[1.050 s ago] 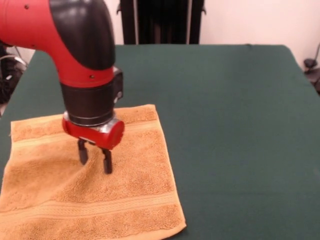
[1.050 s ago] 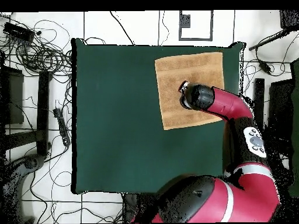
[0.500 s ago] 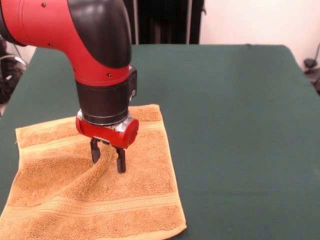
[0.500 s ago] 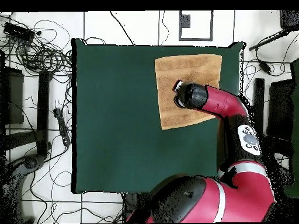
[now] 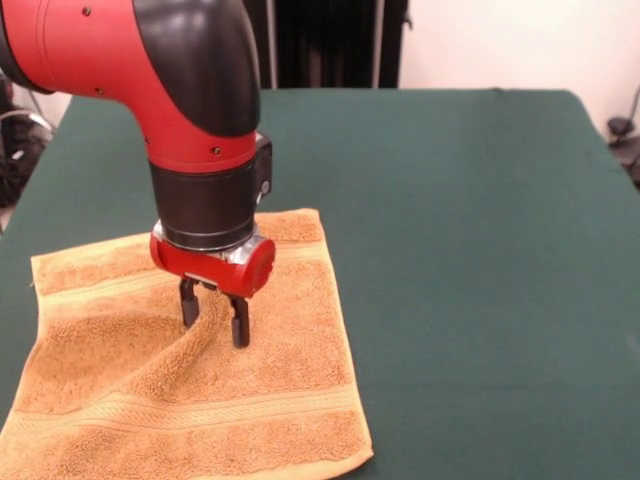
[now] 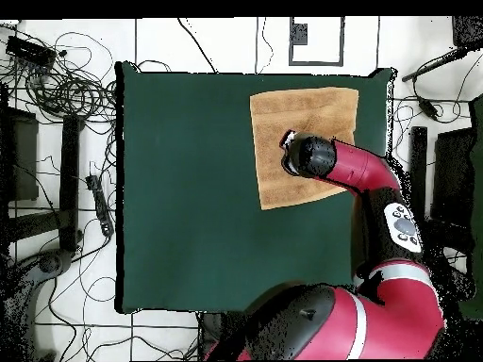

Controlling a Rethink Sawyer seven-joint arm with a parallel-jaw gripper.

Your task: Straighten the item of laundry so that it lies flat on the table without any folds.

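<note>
The item of laundry is a golden-orange towel (image 5: 280, 370) spread on the near left part of the green table (image 5: 480, 250) in the front view. My gripper (image 5: 213, 322) stands over the towel's middle, open around a raised ridge of cloth that runs down to the left between its two black fingers (image 5: 240, 325). A woven band crosses the towel near its front edge. In the overhead view the towel (image 6: 278, 118) lies at the table's top right corner, and the arm's wrist hides the gripper there.
Bare green table (image 6: 189, 189) stretches wide to the left of the towel in the overhead view. Cables and stands (image 6: 57, 85) lie on the floor beyond the table's left edge. The towel's right edge sits close to the table's right edge.
The gripper has dragged the towel's middle a little to the right in the front view, raising a ridge. Over the last half second almost nothing moved.
</note>
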